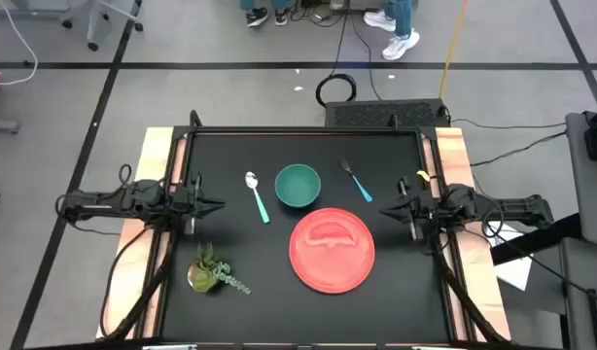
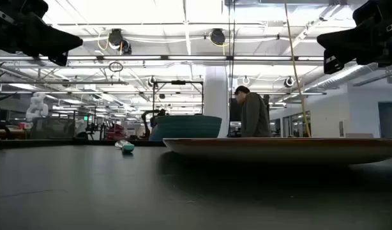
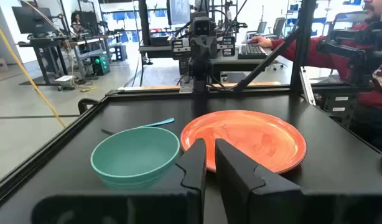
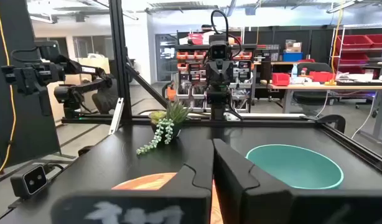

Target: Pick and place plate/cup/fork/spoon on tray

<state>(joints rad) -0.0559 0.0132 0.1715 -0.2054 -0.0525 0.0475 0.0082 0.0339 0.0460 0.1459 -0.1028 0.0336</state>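
Observation:
The coral-red plate [image 1: 333, 250] lies flat on the black table, right of centre toward the near edge. The teal-green cup [image 1: 298, 186] stands upright just beyond it. The spoon [image 1: 256, 195] lies flat left of the cup. The fork [image 1: 355, 181] lies flat right of the cup. My left gripper [image 1: 216, 205] hovers at the table's left side, shut and empty, pointing at the spoon. My right gripper [image 1: 384, 207] hovers at the right side, shut and empty, pointing at the plate's far right rim. The left wrist view shows the cup [image 3: 136, 155], the plate [image 3: 253, 140] and the fork's handle [image 3: 157, 123].
A small potted plant [image 1: 213, 270] lies at the near left of the table. Wooden side rails [image 1: 452, 156] and a black frame border the mat. A person [image 2: 253, 115] stands in the room beyond the far edge.

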